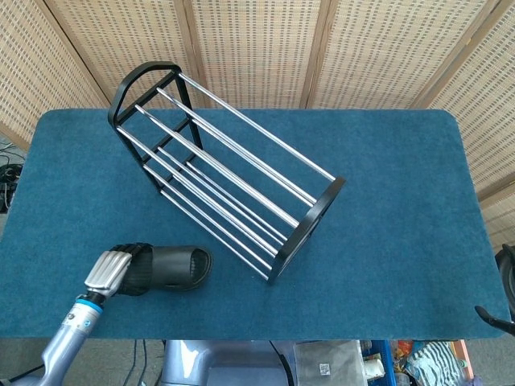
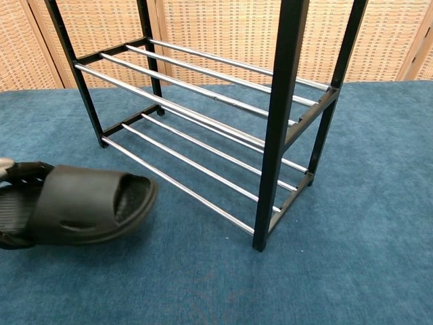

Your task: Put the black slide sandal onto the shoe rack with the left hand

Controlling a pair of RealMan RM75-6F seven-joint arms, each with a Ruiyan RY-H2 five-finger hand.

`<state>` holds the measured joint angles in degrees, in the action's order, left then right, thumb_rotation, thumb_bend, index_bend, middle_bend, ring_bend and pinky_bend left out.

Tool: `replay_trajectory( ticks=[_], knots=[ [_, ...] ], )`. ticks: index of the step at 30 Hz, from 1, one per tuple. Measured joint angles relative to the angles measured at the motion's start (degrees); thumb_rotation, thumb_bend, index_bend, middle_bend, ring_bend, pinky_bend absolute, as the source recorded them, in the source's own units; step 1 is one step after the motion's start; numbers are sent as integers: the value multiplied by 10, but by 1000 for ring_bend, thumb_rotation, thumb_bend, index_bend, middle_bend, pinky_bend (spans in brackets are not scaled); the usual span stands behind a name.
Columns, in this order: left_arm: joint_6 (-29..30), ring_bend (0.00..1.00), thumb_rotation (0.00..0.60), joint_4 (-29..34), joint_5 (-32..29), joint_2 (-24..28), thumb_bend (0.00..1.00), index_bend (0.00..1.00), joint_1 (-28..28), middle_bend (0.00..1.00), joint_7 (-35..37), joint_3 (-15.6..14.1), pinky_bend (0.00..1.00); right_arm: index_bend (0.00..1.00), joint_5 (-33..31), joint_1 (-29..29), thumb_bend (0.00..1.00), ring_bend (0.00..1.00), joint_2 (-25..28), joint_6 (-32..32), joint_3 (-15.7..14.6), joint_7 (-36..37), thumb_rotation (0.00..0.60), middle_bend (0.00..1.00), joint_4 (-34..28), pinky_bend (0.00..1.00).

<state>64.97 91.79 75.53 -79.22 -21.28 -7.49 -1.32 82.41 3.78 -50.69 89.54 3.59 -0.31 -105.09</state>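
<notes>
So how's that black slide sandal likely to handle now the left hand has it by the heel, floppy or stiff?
Probably fairly stiff: the black slide sandal, gripped at its heel by the left hand, juts out toward the shoe rack without drooping. It looks like moulded foam or rubber, so likely light. The ribbed footbed probably helps the grip, though the toe-heavy overhang could let it pivot.

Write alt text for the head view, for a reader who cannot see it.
The robot's left hand grips the heel end of a black slide sandal near the front left of a blue-carpeted table. A black shoe rack with chrome rails stands diagonally just beyond the sandal's toe, and woven screens close off the background.
</notes>
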Motion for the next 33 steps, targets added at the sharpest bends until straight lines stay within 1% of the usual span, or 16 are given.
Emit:
replay_trajectory(
  ticks=[3, 5, 8, 11, 15, 18, 22, 25, 28, 33],
  knots=[
    [13, 447, 600, -2, 2, 12, 423, 494, 9, 531, 30, 4, 463, 0, 1, 0, 0, 0, 0, -1, -1, -1, 600, 0, -1, 0],
    [20, 451, 600, -2, -3, 16, 423, 496, 12, 532, 44, 14, 463, 0, 3, 0, 0, 0, 0, -1, -2, -1, 600, 0, -2, 0],
    [25, 453, 600, -1, -21, 16, 423, 497, 10, 533, 51, 40, 463, 0, 4, 0, 0, 0, 1, -1, -2, -2, 600, 0, -3, 0],
    [22, 457, 600, 4, -57, 8, 423, 501, 0, 537, 35, 64, 466, 0, 3, 0, 0, 0, 2, -1, -3, -1, 600, 0, -3, 0],
    [17, 460, 600, 20, -124, -6, 423, 506, -20, 540, -28, 94, 468, 0, 0, -1, 0, 0, 3, -3, -2, 3, 600, 0, -3, 0],
    [21, 461, 600, 34, -192, -23, 423, 506, -40, 540, -103, 117, 469, 0, -2, -2, 0, 0, 4, -6, -1, 6, 600, 0, -2, 0],
    [37, 463, 600, 49, -304, -57, 423, 506, -76, 540, -215, 151, 471, 0, -3, -3, 0, 0, 6, -9, -1, 9, 600, 0, -2, 0],
    [54, 463, 600, 49, -372, -93, 426, 506, -109, 540, -269, 179, 471, 0, -3, -3, 0, 0, 7, -9, -2, 12, 600, 0, -1, 0],
    [67, 463, 600, 37, -403, -126, 431, 506, -137, 540, -291, 203, 471, 0, -3, -3, 0, 0, 7, -11, -2, 13, 600, 0, -1, 0],
    [73, 463, 600, -4, -422, -166, 431, 506, -161, 540, -290, 227, 471, 0, -4, -4, 0, 0, 9, -14, -2, 16, 600, 0, -1, 0]
  ],
)
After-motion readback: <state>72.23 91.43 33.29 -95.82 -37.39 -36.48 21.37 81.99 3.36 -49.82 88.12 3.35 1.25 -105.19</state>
